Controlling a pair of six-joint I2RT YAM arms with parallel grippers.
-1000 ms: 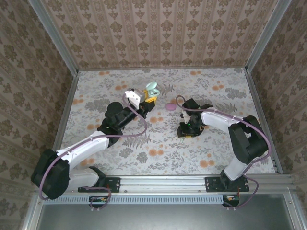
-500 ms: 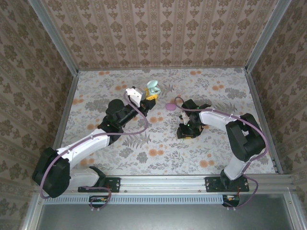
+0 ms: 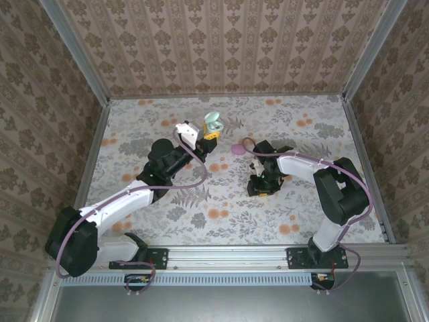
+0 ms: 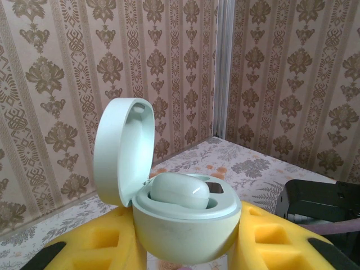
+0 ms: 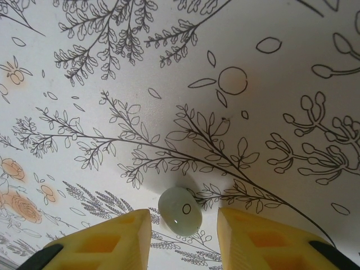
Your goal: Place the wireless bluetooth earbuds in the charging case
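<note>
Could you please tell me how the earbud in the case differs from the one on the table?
The earbud in the case sits docked in the open charging case, held by the left end effector; the earbud on the table lies loose. The first is half hidden, the second fully exposed within the open right end effector. Both are pale green.

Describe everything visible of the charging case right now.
The charging case is a pale mint-green, rounded, smooth plastic clamshell. Its hinged lid stands open, upright at the left. One matching earbud sits in the base; beside it a dark pocket looks empty. The case is upright, clamped between the yellow fingers of the left end effector.
</note>
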